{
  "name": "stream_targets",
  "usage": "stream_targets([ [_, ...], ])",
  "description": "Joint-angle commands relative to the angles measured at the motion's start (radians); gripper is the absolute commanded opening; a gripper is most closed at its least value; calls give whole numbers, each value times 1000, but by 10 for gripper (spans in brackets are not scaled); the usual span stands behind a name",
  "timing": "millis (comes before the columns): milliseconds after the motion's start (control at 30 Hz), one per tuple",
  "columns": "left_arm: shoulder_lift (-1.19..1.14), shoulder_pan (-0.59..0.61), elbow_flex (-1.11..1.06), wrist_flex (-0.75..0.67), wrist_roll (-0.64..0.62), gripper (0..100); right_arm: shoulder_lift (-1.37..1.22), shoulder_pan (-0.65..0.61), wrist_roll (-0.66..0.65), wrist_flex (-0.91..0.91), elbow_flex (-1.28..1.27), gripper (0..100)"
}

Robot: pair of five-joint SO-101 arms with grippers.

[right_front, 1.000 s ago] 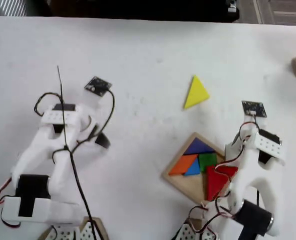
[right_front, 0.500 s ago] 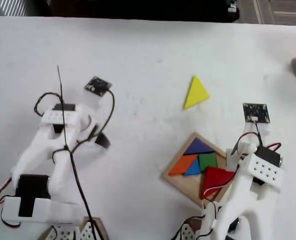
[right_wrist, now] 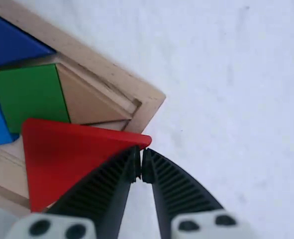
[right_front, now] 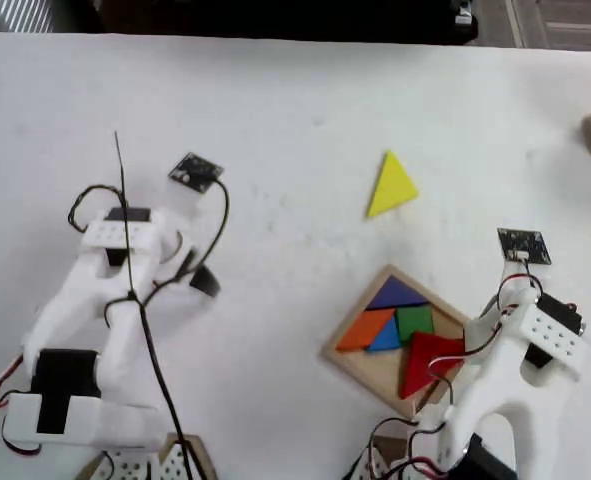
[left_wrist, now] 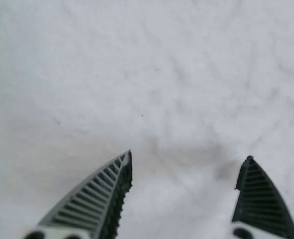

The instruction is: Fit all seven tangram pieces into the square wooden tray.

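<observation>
I am working on the red triangle [right_wrist: 67, 159]. It lies on the square wooden tray [right_wrist: 104, 74], but I think it is not all the way in. One red corner sits over the tray's rim.

My right end effector [right_wrist: 141, 151] has its two fingers pushed close together, with just a thin crack between them. The tips are right at that red corner. I cannot tell if they nip the corner or just touch it.

Next I think the red piece needs a small push or turn so it drops flat inside. It should be a soft push, so the other pieces do not slide.

My right wrist view is close up. It lets me see the small wood-coloured triangle [right_wrist: 89, 99] beside the green piece [right_wrist: 30, 92], and the red corner over the rim.

The high view lets me see something else. The yellow triangle [right_front: 390, 185] is out on the desk [right_front: 275, 100], well apart from the tray. It has to go in too. I cannot count all seven pieces from here.

My left end effector [left_wrist: 186, 162] is open wide. It holds nothing and hangs over bare desk, well away from the tray.
</observation>
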State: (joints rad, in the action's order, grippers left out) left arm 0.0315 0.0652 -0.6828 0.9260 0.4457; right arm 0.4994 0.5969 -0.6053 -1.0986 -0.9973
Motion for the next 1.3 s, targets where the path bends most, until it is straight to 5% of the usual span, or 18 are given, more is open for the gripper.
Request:
stream_targets([
  [0,2,8,52,-8,14,332,-45,-25,14,41,26,18],
  [300,2,8,52,-8,15,332,-64,-150,97,35,21,18],
  [1000,2,7,54,-8,15,332,-38,-160,46,-176,180,18],
  [1267,2,7,54,-8,15,332,185,-357,5,-231,78,18],
])
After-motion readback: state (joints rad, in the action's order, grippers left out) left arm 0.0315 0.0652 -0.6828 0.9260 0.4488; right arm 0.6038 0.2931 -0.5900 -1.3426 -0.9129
